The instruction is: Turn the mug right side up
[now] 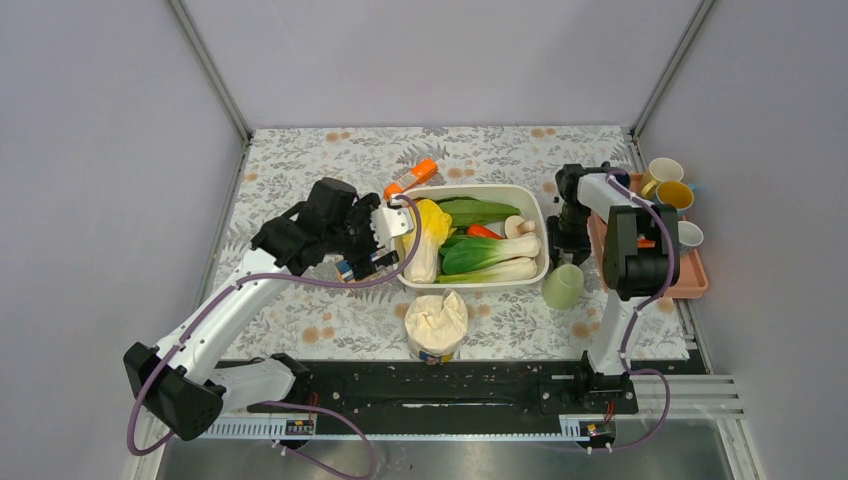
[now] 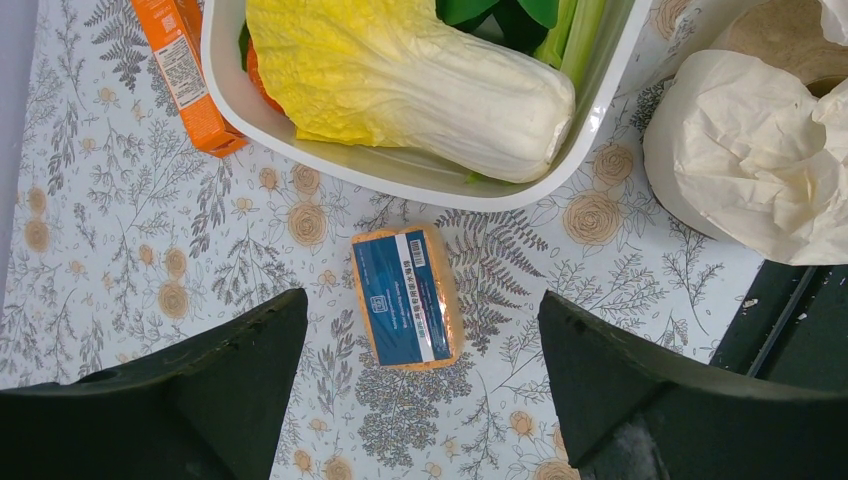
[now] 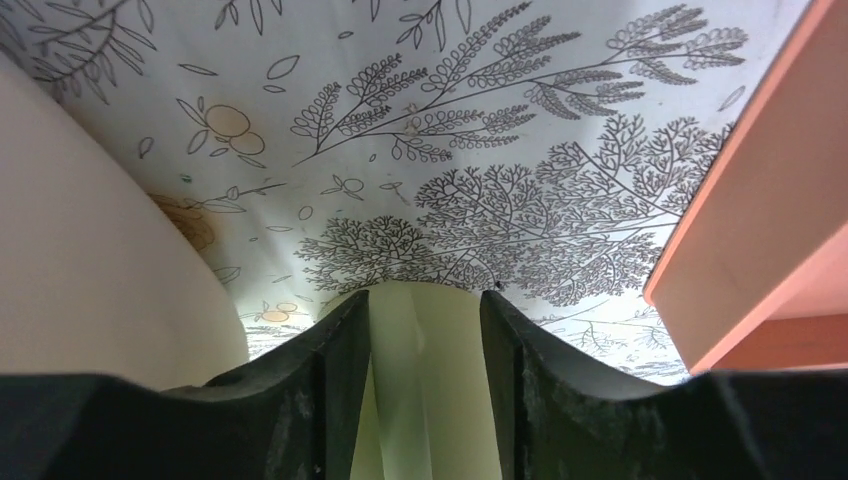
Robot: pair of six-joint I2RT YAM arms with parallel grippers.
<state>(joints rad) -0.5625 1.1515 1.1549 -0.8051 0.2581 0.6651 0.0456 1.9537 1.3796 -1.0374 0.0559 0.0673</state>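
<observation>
The pale green mug [image 1: 563, 287] stands upside down on the floral cloth, between the white tub and the pink tray. My right gripper [image 1: 566, 250] reaches down at its far side. In the right wrist view the mug [image 3: 425, 400] fills the narrow gap between the two black fingers, and the right gripper [image 3: 425, 300] is still closing on it; whether by the handle or the wall I cannot tell. My left gripper [image 1: 372, 245] is open and empty, hovering left of the tub over a blue and orange packet [image 2: 405, 297].
A white tub [image 1: 470, 190] of vegetables sits mid-table. A pink tray [image 1: 692, 285] at the right holds a white cup, with two yellow mugs [image 1: 665, 172] behind. A crumpled paper bundle [image 1: 436, 322] lies in front of the tub and an orange packet [image 1: 412, 177] behind it.
</observation>
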